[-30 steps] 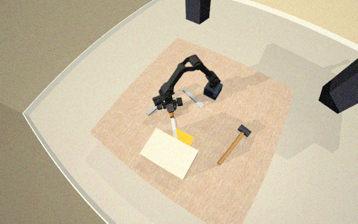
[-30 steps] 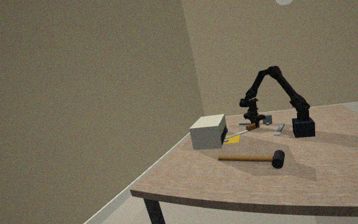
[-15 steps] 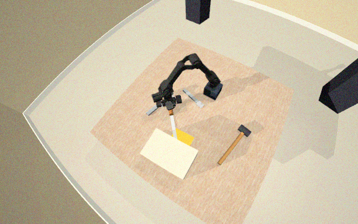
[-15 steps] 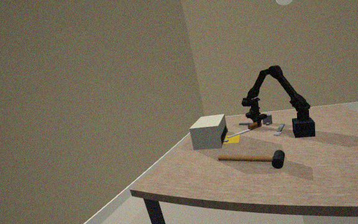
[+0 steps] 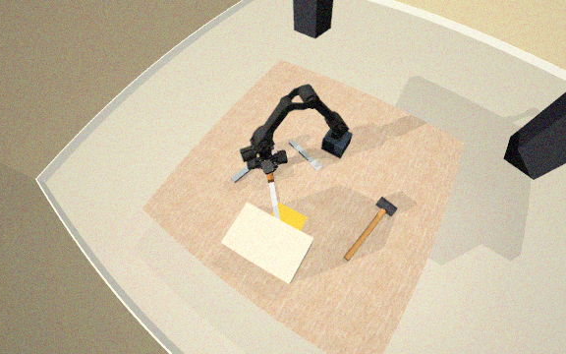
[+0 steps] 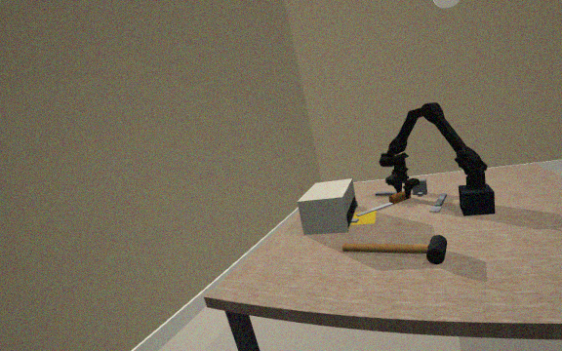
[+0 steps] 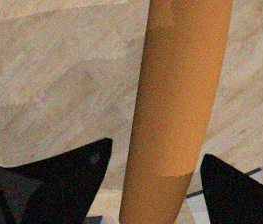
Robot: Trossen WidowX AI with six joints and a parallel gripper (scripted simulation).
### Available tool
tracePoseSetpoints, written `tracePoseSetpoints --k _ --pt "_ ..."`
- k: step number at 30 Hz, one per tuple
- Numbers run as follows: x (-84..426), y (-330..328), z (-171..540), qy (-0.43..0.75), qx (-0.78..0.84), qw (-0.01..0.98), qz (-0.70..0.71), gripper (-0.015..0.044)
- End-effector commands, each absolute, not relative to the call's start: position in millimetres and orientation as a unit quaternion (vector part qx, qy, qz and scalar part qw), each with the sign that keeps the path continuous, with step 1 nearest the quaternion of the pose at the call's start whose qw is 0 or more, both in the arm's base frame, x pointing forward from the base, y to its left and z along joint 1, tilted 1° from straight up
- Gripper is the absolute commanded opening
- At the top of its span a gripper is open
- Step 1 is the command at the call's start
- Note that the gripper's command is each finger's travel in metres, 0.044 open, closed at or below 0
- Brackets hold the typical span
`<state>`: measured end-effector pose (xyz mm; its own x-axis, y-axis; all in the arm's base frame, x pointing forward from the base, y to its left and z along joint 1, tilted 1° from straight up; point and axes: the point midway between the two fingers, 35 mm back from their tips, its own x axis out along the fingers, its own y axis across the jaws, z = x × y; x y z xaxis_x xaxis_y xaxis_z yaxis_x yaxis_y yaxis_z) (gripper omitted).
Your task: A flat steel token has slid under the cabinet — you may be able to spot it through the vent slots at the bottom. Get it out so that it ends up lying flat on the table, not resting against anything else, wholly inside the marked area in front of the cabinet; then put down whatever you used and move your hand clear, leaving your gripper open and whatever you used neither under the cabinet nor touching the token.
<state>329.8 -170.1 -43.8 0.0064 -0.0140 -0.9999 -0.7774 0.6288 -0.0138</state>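
My gripper [image 5: 269, 171] [image 6: 401, 195] [image 7: 157, 154] is open around the orange-brown handle [image 7: 174, 100] [image 6: 397, 197] of a long thin tool, with a gap on both sides in the wrist view. The tool's pale blade [image 5: 273, 197] [image 6: 378, 209] runs toward the front of the white cabinet [image 5: 268, 241] [image 6: 324, 214], over the edge of the yellow marked area [image 5: 294, 216] [image 6: 367, 218]. A small grey piece [image 6: 354, 220] shows by the cabinet's front; I cannot tell whether it is the tool's tip or the token. The token is not clearly seen elsewhere.
A mallet [image 5: 365, 235] [image 6: 388, 249] lies to one side of the cabinet. A flat grey tool [image 5: 306, 155] [image 6: 439, 202] lies near the arm's base [image 5: 336, 143] [image 6: 476, 200]. Another grey bar [image 5: 240, 175] [image 6: 383, 194] lies beyond the gripper, and a grey block [image 6: 421, 187] shows behind it.
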Motion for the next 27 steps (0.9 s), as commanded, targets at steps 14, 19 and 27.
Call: tracePoseSetpoints --k 14,19,27 --pt "329.3 -170.7 -46.7 0.639 -0.31 0.637 0.299 0.027" --pt "330.3 -170.4 -43.8 0.638 -0.31 0.638 0.299 0.0158" --pt "330.3 -170.4 -43.8 0.638 -0.31 0.638 0.299 0.0105"
